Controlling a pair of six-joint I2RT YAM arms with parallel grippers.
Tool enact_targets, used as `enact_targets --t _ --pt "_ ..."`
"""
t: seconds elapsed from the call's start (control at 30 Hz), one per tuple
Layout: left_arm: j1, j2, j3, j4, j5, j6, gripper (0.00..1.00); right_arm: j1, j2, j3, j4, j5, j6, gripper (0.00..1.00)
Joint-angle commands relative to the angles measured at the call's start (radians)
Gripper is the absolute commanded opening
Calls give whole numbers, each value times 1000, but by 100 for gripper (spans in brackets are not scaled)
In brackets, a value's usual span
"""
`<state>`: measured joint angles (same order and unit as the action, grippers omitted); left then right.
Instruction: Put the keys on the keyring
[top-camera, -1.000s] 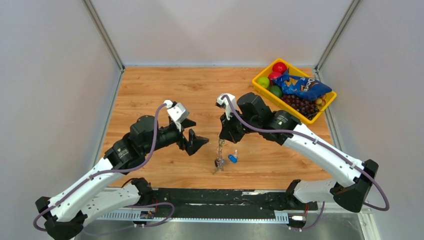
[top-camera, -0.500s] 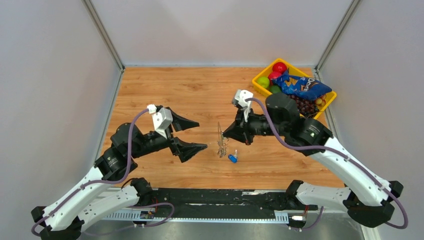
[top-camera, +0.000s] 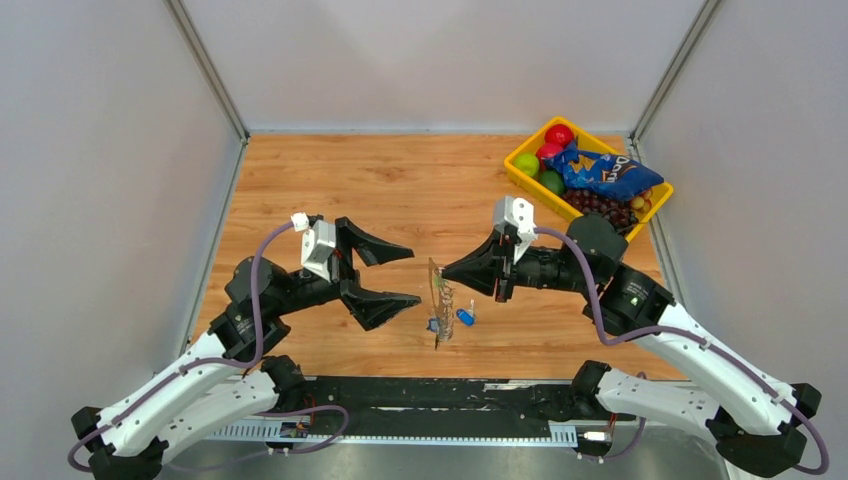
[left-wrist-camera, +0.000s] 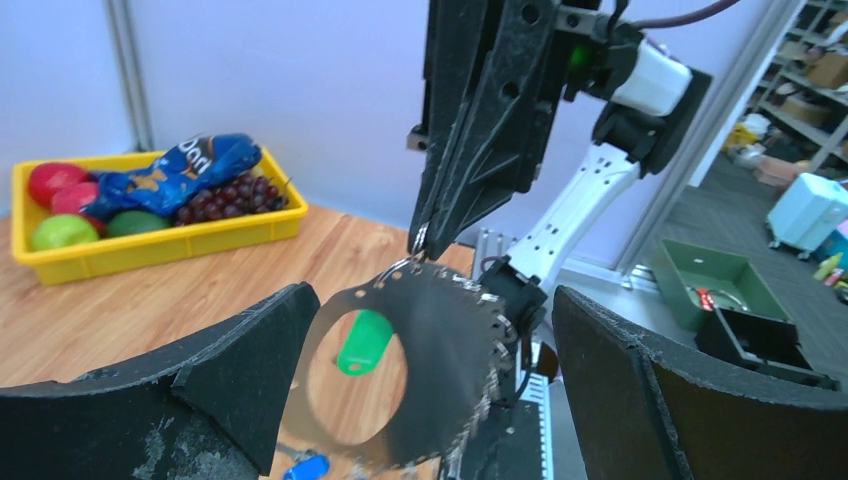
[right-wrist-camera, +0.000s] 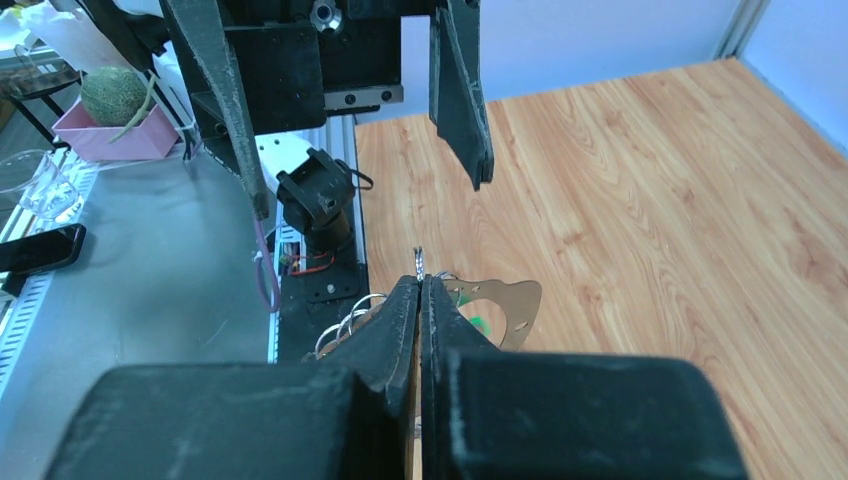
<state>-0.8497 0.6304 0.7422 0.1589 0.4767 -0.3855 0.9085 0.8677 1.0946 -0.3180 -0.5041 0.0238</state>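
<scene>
Mid-table: keyring (top-camera: 438, 290) hanging off R gripper (top-camera: 448, 270); yellow bin (top-camera: 520, 177) far-right.

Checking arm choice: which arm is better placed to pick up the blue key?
Left. The left fingers are open and empty high above the table; the right fingers are shut on the keyring, holding it up.

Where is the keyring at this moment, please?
In the top view, the keyring hangs mid-table from the right gripper, facing the open left gripper, beside a blue key.
</scene>
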Motion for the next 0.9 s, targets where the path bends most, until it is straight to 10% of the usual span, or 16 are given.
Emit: enact_targets --t 0.0,0.33,0.87 --pt "-2 15 -15 182 82 -74 98 18 -32 -34 209 -43 -14 0" --pt "-1 41 -15 232 118 -95 82 34 -62 -102 410 -71 -18 0" --pt "-1 44 -45 338 176 -112 23 39 -5 -67 511 -111 87 0"
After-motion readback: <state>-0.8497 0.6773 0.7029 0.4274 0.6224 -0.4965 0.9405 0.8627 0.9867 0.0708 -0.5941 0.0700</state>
